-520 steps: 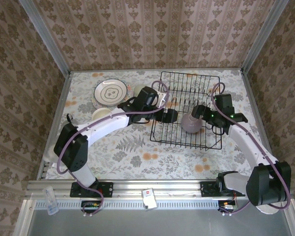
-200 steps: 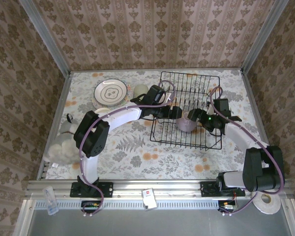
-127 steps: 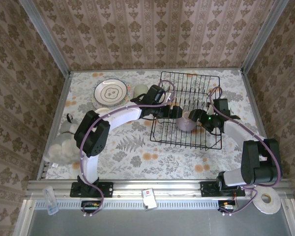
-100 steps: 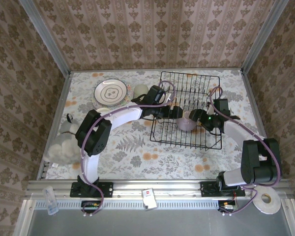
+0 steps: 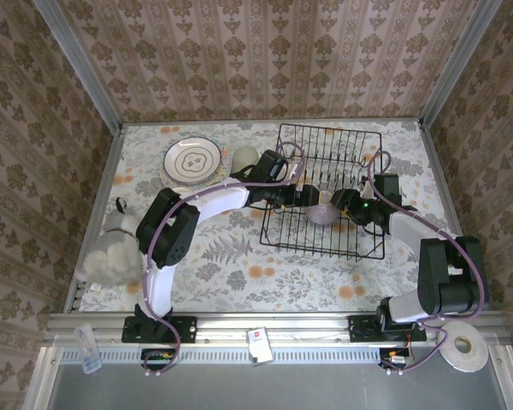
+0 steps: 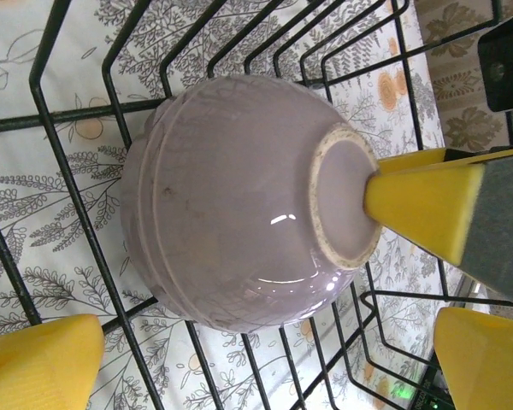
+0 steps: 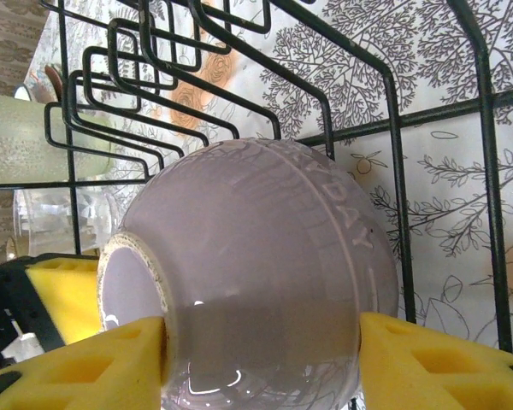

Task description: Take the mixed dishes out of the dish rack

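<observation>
- The bowl (image 5: 323,213) lies tipped in the near half of the rack (image 5: 333,158), glazed outside up.
- The right claw (image 7: 261,342) is partly closed on it. One pad meets the foot ring and the other the curved side. That hold looks uneven, and on a smooth round wall the bowl could squirt out as the squeeze grows.
- The left claw (image 6: 265,359) is spread wide and holds nothing, with its fingers either side of the bowl and clear of it. Both claws crowd one dish, so a lift by one could knock the other.
- Wires run close under and beside the bowl. If the rim hooks one on the way up, the rack may drag across the worktop (image 5: 239,273).
- A glass (image 7: 17,137) stands just past the rack, so a wide swing could strike it.
</observation>
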Robot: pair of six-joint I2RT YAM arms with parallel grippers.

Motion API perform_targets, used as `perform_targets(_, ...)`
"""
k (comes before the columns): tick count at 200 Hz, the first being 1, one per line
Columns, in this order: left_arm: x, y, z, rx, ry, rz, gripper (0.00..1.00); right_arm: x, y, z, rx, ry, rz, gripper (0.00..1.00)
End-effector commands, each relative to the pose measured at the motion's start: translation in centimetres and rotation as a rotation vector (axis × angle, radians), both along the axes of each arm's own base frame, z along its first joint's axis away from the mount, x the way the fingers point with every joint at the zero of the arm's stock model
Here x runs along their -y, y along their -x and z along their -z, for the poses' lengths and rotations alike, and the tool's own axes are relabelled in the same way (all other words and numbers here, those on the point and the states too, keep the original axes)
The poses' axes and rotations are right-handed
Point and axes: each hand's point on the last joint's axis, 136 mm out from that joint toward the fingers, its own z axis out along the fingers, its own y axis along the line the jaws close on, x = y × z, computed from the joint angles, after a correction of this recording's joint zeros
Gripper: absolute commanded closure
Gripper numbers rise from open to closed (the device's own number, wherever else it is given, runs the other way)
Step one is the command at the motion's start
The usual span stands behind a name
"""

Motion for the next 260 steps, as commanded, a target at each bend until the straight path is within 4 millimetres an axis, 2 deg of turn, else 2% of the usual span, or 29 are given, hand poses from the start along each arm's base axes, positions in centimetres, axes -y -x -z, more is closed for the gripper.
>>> perform_targets(1,-0.4,-1.0,0.7,-0.021,-0.008,-0.026,0.0,0.6,2.9,4.6,-0.181,-0.008,0.039,0.45)
perform_targets(55,-0.8,-1.8,1.2,-0.03,-0.004,-0.05,0.0,1.1,3.3,5.3,-0.212,-0.029,0.065,0.52)
perform_targets(145,-0.1,-2.4,1.8,-0.058,0.072,-0.028,0.0,1.3,3.4,6.4,-0.241,-0.048,0.079,0.62)
perform_targets(204,1.5,-1.1,1.0,-0.106,0.197,0.031,0.03,1.3,3.5,6.6,-0.245,-0.058,0.081,0.68)
perform_targets(260,2.5,-0.5,0.4,-0.143,0.282,0.045,0.05,1.3,3.4,6.6,-0.243,-0.059,0.08,0.69)
